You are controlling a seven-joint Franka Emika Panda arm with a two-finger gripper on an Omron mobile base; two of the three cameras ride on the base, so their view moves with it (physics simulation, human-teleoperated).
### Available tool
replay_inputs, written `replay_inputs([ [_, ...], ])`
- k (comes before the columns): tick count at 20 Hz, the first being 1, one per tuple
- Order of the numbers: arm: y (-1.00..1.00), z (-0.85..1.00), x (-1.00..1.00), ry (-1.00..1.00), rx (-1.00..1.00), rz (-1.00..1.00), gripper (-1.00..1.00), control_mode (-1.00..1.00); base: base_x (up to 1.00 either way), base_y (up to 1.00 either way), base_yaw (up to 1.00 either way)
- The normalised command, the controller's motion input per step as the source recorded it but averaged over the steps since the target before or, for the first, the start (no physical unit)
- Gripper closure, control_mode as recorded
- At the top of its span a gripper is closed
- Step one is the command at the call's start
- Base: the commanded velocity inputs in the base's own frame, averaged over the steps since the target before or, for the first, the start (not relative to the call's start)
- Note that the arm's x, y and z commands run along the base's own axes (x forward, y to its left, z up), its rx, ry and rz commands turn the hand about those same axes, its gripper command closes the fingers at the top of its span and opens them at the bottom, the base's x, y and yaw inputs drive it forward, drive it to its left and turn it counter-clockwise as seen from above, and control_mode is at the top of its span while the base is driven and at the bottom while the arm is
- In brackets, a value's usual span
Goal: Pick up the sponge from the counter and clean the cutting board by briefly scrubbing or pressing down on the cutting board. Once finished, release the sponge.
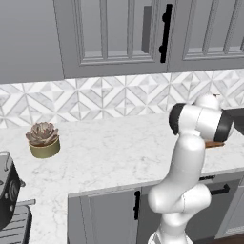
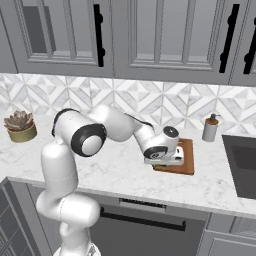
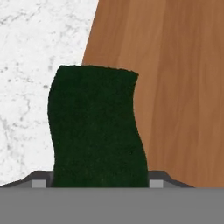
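Note:
In the hand view the dark green sponge [image 3: 94, 127] sits between my two fingertips, and my gripper [image 3: 97, 183] is shut on it. The sponge hangs over the left edge of the reddish-brown cutting board [image 3: 175, 87], partly above the white marble counter [image 3: 35, 52]. From the right base view my gripper [image 2: 162, 163] is low over the near left part of the cutting board [image 2: 186, 152], with a sliver of the sponge [image 2: 160, 167] showing under the hand. The left base view gives just a strip of the cutting board [image 1: 215, 144] behind my arm.
A soap dispenser [image 2: 211, 128] stands behind the board, and a dark sink [image 2: 242, 160] lies to its right. A potted succulent [image 1: 44, 139] sits far left on the counter [image 1: 119, 147]. A dark appliance [image 1: 7, 190] is at the lower left. Wall cabinets hang overhead.

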Motion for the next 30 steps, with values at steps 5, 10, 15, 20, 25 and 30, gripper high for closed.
replay_inputs([
  [5,0.0,-0.09,0.39,-0.01,-0.03,0.04,1.0,-1.0,0.0,0.0,0.0],
  [10,0.0,0.0,0.46,-0.02,-0.02,0.03,1.0,-1.0,0.0,0.0,0.0],
  [15,0.0,0.0,0.48,0.0,0.0,0.0,1.0,-1.0,0.0,0.0,0.0],
  [20,0.0,0.0,0.62,0.0,0.0,0.02,1.0,-1.0,0.0,0.0,0.0],
  [25,0.0,0.0,0.64,0.0,0.0,0.02,1.0,-1.0,0.0,0.0,0.0],
  [30,-0.02,0.0,0.22,-0.01,0.0,0.0,1.0,-1.0,0.0,0.0,0.0],
])
